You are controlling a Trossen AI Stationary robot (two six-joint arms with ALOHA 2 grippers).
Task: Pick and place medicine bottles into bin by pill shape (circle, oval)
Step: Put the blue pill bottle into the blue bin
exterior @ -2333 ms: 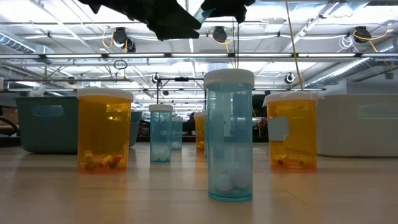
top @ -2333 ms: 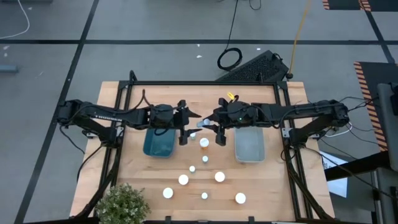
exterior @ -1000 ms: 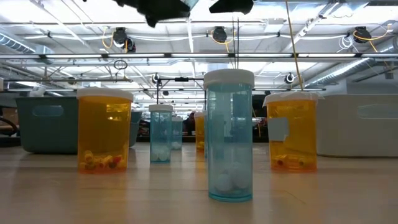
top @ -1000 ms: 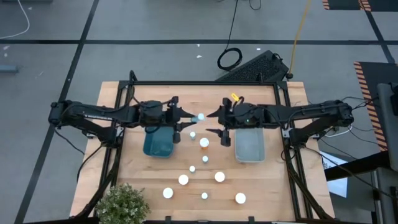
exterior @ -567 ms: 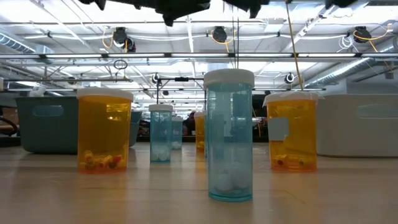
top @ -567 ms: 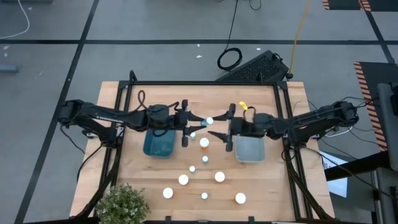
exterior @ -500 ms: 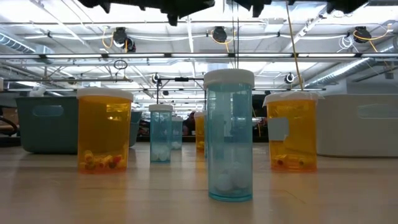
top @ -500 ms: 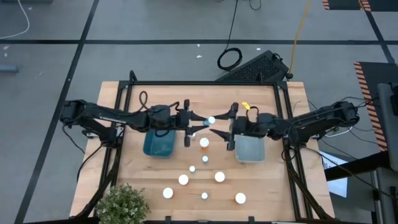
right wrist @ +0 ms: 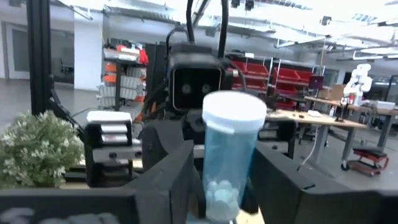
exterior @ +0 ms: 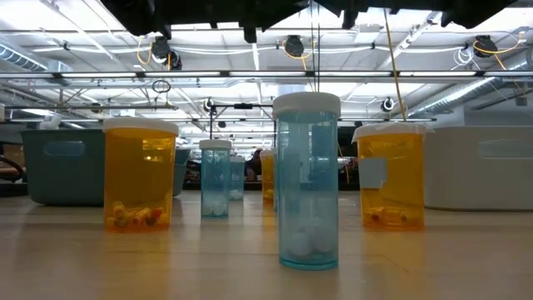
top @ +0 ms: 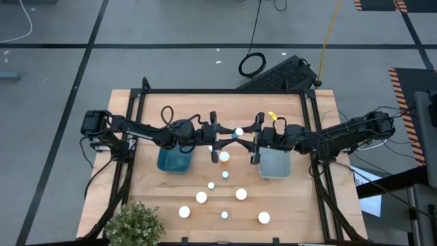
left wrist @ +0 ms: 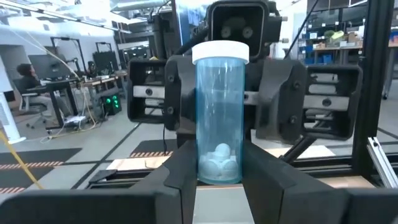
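Bottle in hand is the clear blue one (left wrist: 219,112), capped white, held upright above the table between the two bins, with round white pills settled at its bottom. Starting at nine o'clock, my left arm reaches inward over the teal bin (top: 173,159), and my left gripper (top: 217,139) has its fingers closed on the bottle's lower body so the pills stay readable through the wall. At the centre, the bottle's cap (top: 238,131) shows from above, just at twelve o'clock of an amber bottle (top: 224,157) standing on the wood. Toward three o'clock, my right gripper (top: 254,140) faces the same bottle from over the pale bin (top: 274,161); its fingers (right wrist: 163,168) are closing on either side of the bottle, which I judge to be a handover pose or a check of the pills. Lower on the table, toward six o'clock, the remaining white-capped bottles (top: 201,197) stand apart, unsorted.
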